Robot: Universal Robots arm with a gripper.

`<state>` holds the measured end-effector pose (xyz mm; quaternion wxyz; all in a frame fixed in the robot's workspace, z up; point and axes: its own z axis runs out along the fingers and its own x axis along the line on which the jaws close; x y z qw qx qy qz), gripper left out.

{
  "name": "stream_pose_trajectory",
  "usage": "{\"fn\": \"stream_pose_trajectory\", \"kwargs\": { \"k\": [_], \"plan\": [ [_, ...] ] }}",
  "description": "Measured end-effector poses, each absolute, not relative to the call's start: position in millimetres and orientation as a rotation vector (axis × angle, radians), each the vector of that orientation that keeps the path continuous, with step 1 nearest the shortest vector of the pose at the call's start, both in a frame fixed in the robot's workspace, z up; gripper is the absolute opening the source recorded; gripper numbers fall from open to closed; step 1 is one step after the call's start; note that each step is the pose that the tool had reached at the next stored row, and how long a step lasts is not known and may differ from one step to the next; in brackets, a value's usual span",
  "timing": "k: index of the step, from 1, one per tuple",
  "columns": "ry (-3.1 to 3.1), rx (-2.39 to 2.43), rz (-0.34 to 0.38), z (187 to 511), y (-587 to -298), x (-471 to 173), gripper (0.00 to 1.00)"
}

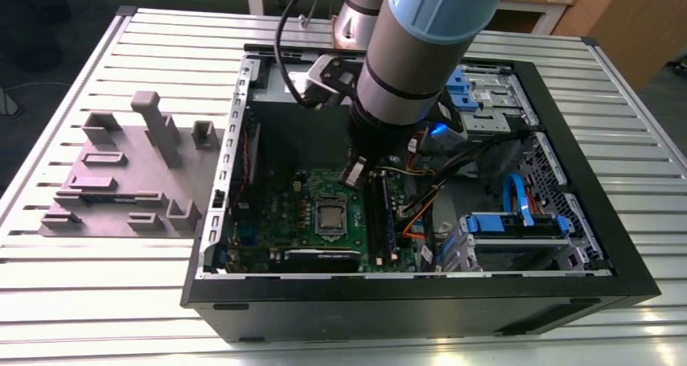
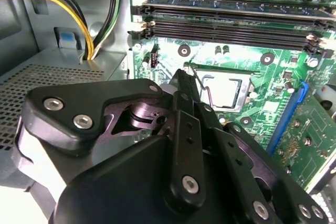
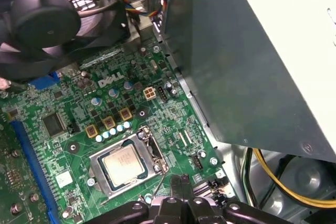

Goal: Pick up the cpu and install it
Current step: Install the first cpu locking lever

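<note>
1. Inside the open black computer case, on the slatted aluminium surface: holds a green motherboard lying flat on its floor.
2. Small flat square cpu with a silvery metal top: sits in the metal-framed socket near the middle of the motherboard, level and squared to the frame; appears in both wrist views too.
3. Black metal pincer: hangs from the grey and pale blue arm inside the case, just above the board and close beside the socket, towards the long black memory sticks.
4. Pincer state, in both wrist views: clenched, fingertips pressed together, nothing gripped between them; clear of the cpu.
5. Thin wire socket lever: stands up at a slant right next to the fingertips; cannot tell whether touching.
6. Around the socket in the first wrist view: round black fan on one side, large grey metal box on the other, yellow cables beneath that box.
7. On the exterior view's left, outside the case: grey moulded fixture block with upright posts, resting on the surface, well apart from the pincer.
</note>
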<state>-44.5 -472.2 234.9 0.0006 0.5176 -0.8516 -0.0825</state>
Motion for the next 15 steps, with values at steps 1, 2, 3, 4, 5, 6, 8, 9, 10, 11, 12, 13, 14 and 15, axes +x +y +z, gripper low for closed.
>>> {"fn": "stream_pose_trajectory", "kwargs": {
  "k": [1, 2, 3, 4, 5, 6, 8, 9, 10, 11, 12, 13, 14, 15],
  "plan": [
    [-2.669, 1.637, -0.258, 234.9, -472.4, -44.5, 0.1],
    [-2.665, 1.645, -0.256, 234.8, -472.9, -44.6, 0.1],
    [-2.663, 1.652, -0.255, 234.9, -473.6, -44.7, 0.1],
    [-2.661, 1.657, -0.254, 234.9, -474.7, -45.1, 0.1],
    [-2.658, 1.66, -0.254, 234.9, -475.7, -45.4, 0.1],
    [-2.655, 1.665, -0.254, 234.9, -476.5, -45.5, 0.1],
    [-2.647, 1.678, -0.253, 234.9, -477.9, -45.9, 0.1],
    [-2.637, 1.691, -0.253, 234.9, -477.9, -45.9, 0.1],
    [-2.624, 1.709, -0.253, 234.9, -477.9, -45.9, 0.1],
    [-2.61, 1.728, -0.253, 234.9, -477.9, -46.0, 0.1],
    [-2.597, 1.746, -0.253, 234.9, -478.0, -46.0, 0.1],
    [-2.585, 1.764, -0.252, 234.9, -478.0, -46.0, 0.1],
    [-2.574, 1.779, -0.251, 234.9, -478.0, -46.0, 0.1],
    [-2.565, 1.794, -0.25, 234.9, -478.1, -46.0, 0.1]
  ]
}}
